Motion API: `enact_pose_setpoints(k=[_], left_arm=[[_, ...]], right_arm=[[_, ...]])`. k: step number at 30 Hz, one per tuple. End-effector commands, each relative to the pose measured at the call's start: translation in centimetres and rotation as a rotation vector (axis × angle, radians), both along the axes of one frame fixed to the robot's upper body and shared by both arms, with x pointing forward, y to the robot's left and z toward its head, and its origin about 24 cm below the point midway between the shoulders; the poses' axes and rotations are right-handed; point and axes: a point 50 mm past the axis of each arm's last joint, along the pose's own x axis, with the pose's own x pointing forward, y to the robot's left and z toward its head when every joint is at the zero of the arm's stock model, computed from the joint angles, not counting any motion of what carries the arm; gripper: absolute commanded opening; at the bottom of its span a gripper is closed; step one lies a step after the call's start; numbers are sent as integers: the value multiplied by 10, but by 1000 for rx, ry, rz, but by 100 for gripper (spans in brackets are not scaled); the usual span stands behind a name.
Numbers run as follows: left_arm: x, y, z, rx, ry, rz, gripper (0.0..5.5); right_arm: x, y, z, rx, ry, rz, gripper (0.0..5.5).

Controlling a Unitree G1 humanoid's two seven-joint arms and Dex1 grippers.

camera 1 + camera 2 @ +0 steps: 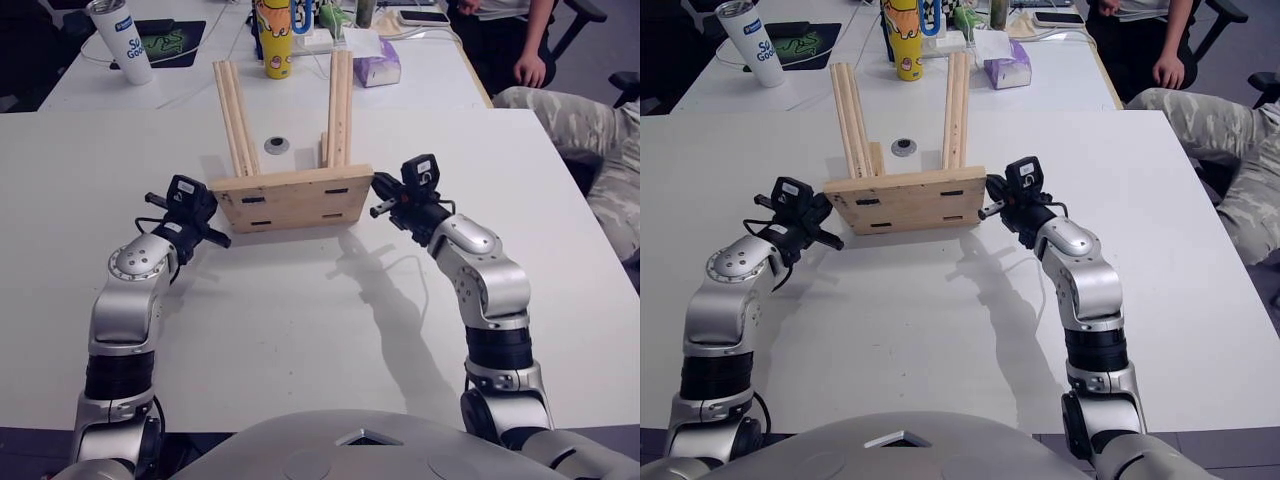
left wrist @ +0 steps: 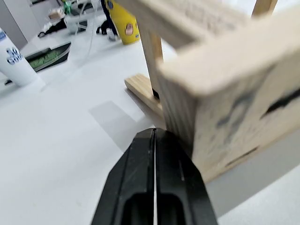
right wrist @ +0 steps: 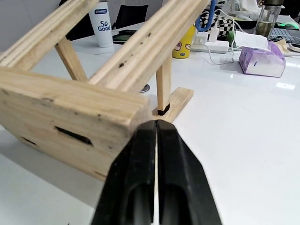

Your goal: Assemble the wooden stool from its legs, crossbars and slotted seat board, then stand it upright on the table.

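Left eye view: pale wooden stool [image 1: 290,198] on side, 4 slots; left claw [image 2: 153,137], right claw [image 3: 155,126] closed.

The stool [image 1: 290,190] lies on its side mid-surface, its seat board [image 1: 905,200] a wall facing the near edge and its legs [image 1: 340,105] barring the way toward the far edge. Bare surface [image 1: 320,330] runs along the near edge and out to both side edges. The left gripper [image 2: 154,135] and right gripper [image 3: 156,123], fingers pressed together, flank the seat board.
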Motion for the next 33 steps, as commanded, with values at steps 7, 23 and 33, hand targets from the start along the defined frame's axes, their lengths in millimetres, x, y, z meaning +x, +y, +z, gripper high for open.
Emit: enact_pose_setpoints(k=[7,23,33], left_arm=[[10,16,-30,191,96,92,0],[13,-20,-49,161,161,-59,0],[22,-39,-32,128,72,-130,0]], right_arm=[[25,-22,-32,-198,56,-67,1],[23,23,-65,-269,141,51,1],[19,47,-36,-106,-7,167,1]])
